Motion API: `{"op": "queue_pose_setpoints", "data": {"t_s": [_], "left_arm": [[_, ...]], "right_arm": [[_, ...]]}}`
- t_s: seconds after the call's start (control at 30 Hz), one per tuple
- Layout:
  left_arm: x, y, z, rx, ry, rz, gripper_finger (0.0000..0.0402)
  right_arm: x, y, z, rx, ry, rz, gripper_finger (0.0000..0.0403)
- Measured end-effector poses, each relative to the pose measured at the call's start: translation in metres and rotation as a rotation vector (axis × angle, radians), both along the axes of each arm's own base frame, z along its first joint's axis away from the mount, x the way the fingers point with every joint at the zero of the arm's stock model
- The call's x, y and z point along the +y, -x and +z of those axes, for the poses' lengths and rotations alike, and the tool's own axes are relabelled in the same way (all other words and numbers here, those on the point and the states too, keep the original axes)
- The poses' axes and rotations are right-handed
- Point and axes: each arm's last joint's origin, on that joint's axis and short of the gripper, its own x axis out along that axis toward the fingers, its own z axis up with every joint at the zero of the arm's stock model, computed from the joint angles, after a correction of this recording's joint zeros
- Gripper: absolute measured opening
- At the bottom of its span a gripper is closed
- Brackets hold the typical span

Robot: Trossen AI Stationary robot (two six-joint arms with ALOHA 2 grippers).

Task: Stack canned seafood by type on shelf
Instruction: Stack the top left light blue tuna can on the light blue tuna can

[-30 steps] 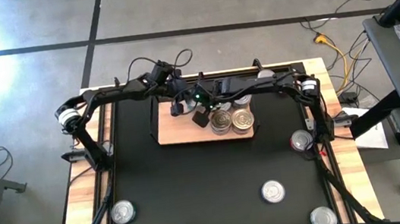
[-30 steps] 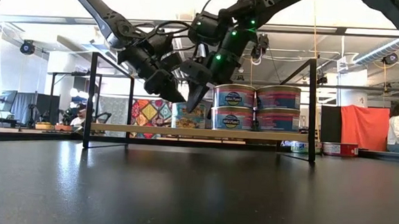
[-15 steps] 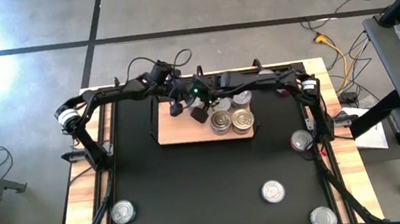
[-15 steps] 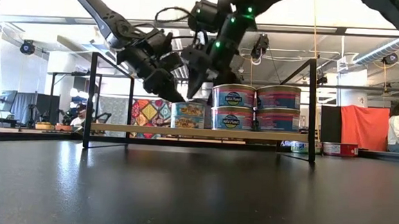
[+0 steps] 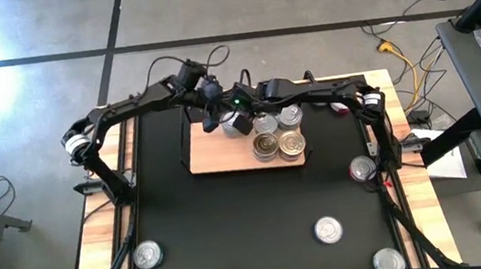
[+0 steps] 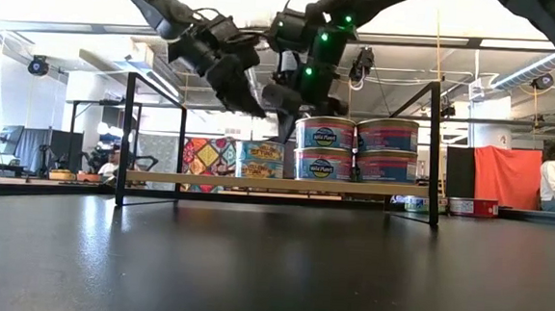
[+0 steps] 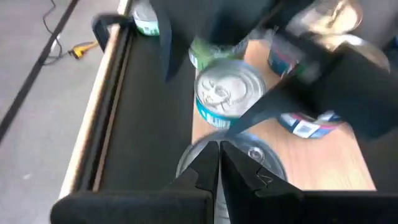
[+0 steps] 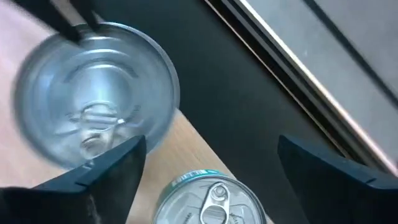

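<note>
Black mat (image 5: pixel 231 209) over a wood-edged table carries the shelf (image 5: pixel 216 160) at its far middle, and on it the task looks partly done: two two-high can stacks (image 6: pixel 355 151) stand on the shelf's right half, a two-high stack of yellow-labelled cans (image 6: pixel 261 160) beside them to the left. Five loose cans (image 5: pixel 328 229) remain along the mat's near and right edges. Labels too small to read; right gripper (image 5: pixel 241 123) hangs above the yellow-labelled cans, jaws wide and empty, left gripper (image 5: pixel 208 120) pinched closed beside them.
</note>
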Motion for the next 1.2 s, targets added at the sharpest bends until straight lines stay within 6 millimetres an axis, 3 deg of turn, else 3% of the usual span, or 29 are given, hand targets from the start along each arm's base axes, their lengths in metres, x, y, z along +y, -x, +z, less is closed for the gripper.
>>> {"op": "queue_pose_setpoints", "data": {"t_s": [0.1,0.3,0.63,0.9,1.03,1.2], "left_arm": [[0.002,-0.001,0.014,-0.016,-0.029,0.005,0.0],[0.004,-0.003,0.024,-0.031,-0.049,0.013,0.0],[0.003,-0.002,0.022,-0.026,-0.043,0.01,0.0],[0.003,-0.002,0.022,-0.026,-0.037,0.016,0.0],[0.003,-0.002,0.022,-0.026,-0.037,0.016,0.0],[0.004,-0.001,0.021,-0.025,-0.036,0.017,0.0]], "right_arm": [[-0.003,0.001,-0.001,-0.026,-0.034,-0.036,0.0322],[0.001,-0.001,-0.002,-0.063,-0.142,0.019,0.0271],[0.005,-0.004,-0.002,-0.139,-0.285,0.045,0.0221],[0.001,-0.003,0.004,-0.151,-0.215,0.065,0.021],[-0.006,0.001,0.002,-0.102,-0.065,-0.07,0.0209],[-0.01,0.002,0.001,-0.134,-0.078,-0.175,0.0209]]}}
